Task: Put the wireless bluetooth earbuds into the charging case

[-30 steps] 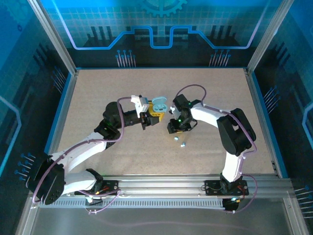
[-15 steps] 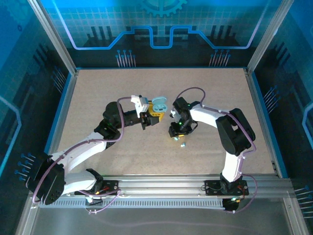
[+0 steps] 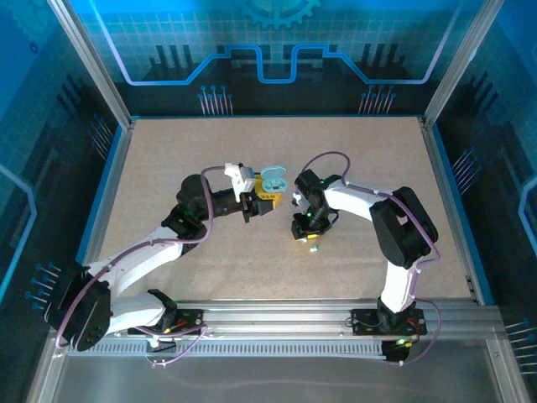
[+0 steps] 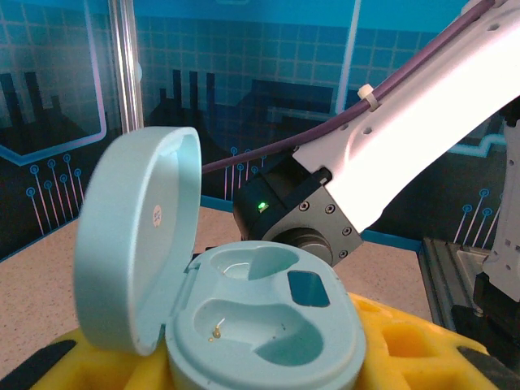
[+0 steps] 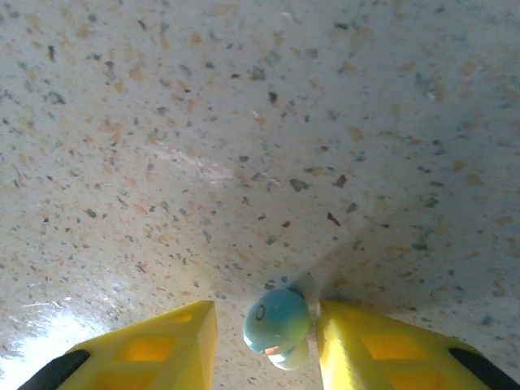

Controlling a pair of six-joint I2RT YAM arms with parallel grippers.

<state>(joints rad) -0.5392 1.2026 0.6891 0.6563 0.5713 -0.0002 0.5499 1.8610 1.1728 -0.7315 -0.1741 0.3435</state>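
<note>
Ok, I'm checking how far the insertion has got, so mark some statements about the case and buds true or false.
1. The lid of the charging case stands open. True.
2. Both wells of the case hold earbuds. False: both are empty.
3. A light blue earbud lies on the table between the fingers of the right gripper. True.
4. The left gripper holds an earbud. False: it holds the charging case.

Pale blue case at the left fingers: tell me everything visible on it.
The case is pale blue, smooth plastic, rounded. Its lid stands open, tilted up on its hinge. Both wells are empty; the near one shows a tiny gold contact, and a dark rectangular patch lies beside the far one. It sits upright between the yellow left fingers.
</note>
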